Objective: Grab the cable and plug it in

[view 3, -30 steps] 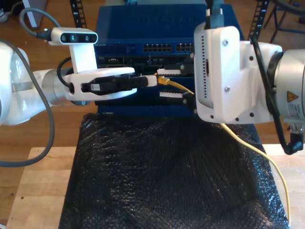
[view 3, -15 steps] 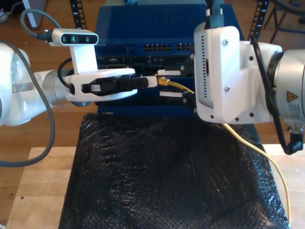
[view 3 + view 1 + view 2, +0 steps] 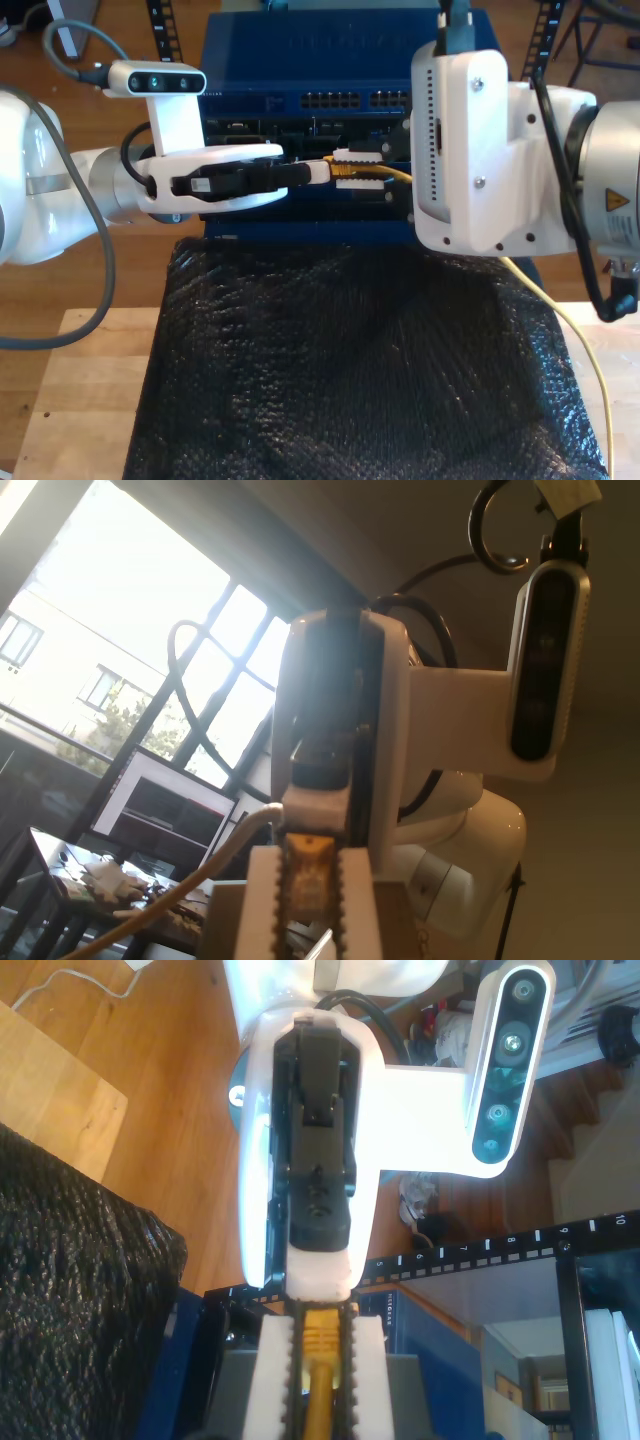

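Exterior view, left to right. My first gripper point(image 3: 318, 172) reaches in from the exterior view's left, its jaws closed on the plug end of the cable point(image 3: 345, 170). In the first wrist view the pale, translucent yellowish plug point(image 3: 308, 865) fills the gap between the serrated white pads.

The cable's near length lies level across the exterior view, with its long axis in line with both grippers. The plug points toward my first gripper, and behind it is a deeper yellow ribbed boot point(image 3: 322, 1345).

My second gripper point(image 3: 357, 171) faces the first, its pads just beside the boot on two sides. They press on it.

Past the second arm, the thin yellow cable runs down over the black wrap point(image 3: 340, 360) toward the exterior view's lower right.
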